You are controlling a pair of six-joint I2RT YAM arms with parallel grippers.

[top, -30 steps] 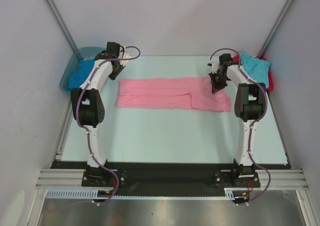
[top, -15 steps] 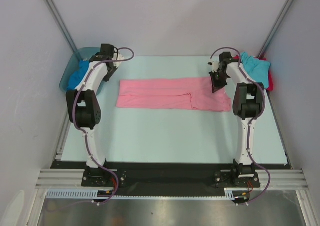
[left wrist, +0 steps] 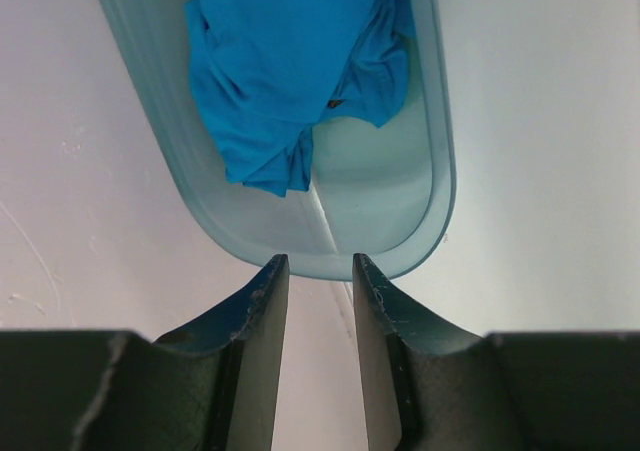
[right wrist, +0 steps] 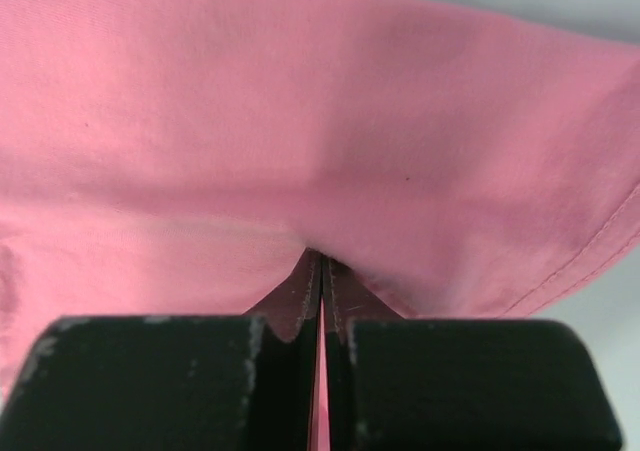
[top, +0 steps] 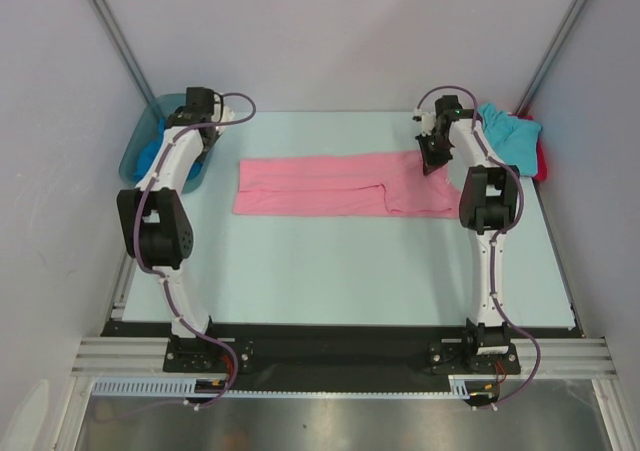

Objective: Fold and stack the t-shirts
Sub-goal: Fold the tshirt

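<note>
pale table (top: 330,261): right claw (right wrist: 322,263) clamps pink t-shirt (right wrist: 300,121); left claw (left wrist: 320,269) part-open, empty, above tub (left wrist: 436,171).

Robotics lab test cell: plain white enclosure walls (top: 330,31) on three sides, bare metal struts (top: 113,31) at 11 and 1 o'clock, pale table (top: 330,261), two robot arms (top: 160,231) bolted to aluminium rail (top: 115,356) at 6 o'clock
</note>
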